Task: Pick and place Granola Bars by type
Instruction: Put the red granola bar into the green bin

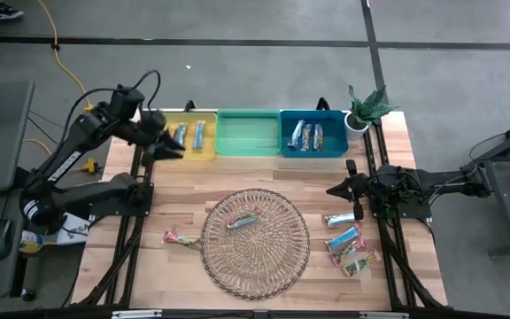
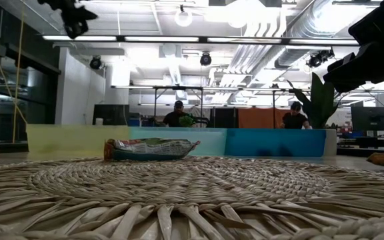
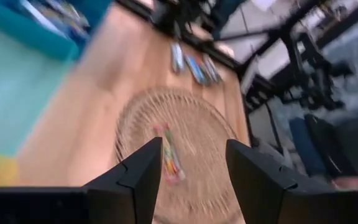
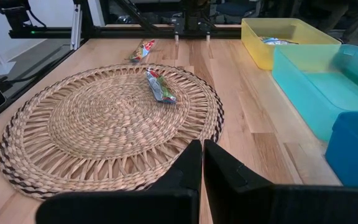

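Two blue-wrapped granola bars [image 1: 189,135] lie in the yellow bin [image 1: 204,154], and several silvery-blue ones [image 1: 306,136] in the blue bin [image 1: 287,149]. A red multicoloured bar [image 1: 243,221] lies flat on the wicker tray [image 1: 255,266]. Another bar [image 1: 177,237] rests on the table left of the tray, and four more [image 1: 343,239] to its right. My left gripper [image 1: 170,148] hangs open and high above the yellow bin's near left corner; nothing is between its fingers [image 3: 194,162]. My right gripper [image 1: 335,189] waits shut near the table's right side [image 4: 201,155].
An empty green bin [image 1: 248,133] stands between the yellow and blue bins along the far edge. A small potted plant [image 1: 363,111] sits at the far right corner. Bare wood lies between the bins and the tray. People stand in the room beyond the table.
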You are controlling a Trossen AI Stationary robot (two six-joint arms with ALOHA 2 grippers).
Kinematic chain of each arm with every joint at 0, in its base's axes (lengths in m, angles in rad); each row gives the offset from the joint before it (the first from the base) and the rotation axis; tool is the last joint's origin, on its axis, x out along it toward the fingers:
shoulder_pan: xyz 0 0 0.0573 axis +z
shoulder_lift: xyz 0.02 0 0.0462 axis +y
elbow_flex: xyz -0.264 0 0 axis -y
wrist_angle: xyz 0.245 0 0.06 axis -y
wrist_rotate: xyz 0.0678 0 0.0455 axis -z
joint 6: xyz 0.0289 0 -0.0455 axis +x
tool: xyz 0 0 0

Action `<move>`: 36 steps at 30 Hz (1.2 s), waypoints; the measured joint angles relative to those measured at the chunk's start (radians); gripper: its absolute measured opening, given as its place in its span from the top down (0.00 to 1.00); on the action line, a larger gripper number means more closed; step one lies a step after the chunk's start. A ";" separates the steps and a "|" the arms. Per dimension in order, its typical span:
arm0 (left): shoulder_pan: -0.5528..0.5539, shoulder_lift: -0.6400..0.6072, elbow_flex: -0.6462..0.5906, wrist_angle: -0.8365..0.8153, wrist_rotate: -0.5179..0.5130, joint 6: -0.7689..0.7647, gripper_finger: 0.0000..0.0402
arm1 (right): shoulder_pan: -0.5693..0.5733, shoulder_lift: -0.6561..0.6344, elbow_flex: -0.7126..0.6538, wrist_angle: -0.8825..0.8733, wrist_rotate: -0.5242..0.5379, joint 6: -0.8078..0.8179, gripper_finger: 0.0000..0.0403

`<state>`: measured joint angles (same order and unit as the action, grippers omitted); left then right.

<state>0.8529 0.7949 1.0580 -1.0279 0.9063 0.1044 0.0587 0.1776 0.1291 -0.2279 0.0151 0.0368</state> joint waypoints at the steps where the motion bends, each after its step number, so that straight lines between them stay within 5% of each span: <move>1: -0.017 -0.012 0.000 -0.043 -0.008 0.014 0.56 | 0.000 0.000 0.000 0.000 0.000 0.000 1.00; 8: -0.172 -0.095 0.000 -0.287 -0.151 0.098 0.56 | 0.000 0.000 0.000 0.000 0.000 0.000 1.00; 20: -0.381 -0.187 -0.045 -0.313 -0.209 -0.038 0.57 | 0.000 0.000 0.000 0.000 0.000 0.000 1.00; 27: -0.516 -0.209 -0.238 -0.145 -0.180 -0.201 0.57 | 0.000 0.000 0.000 0.000 0.000 0.000 1.00; 36: -0.888 -0.202 -0.335 0.297 -0.236 -0.492 0.57 | 0.000 0.000 0.000 0.000 0.000 0.000 1.00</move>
<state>-0.0353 0.5934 0.7227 -0.7310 0.6704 -0.3878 0.0586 0.1776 0.1291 -0.2279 0.0151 0.0370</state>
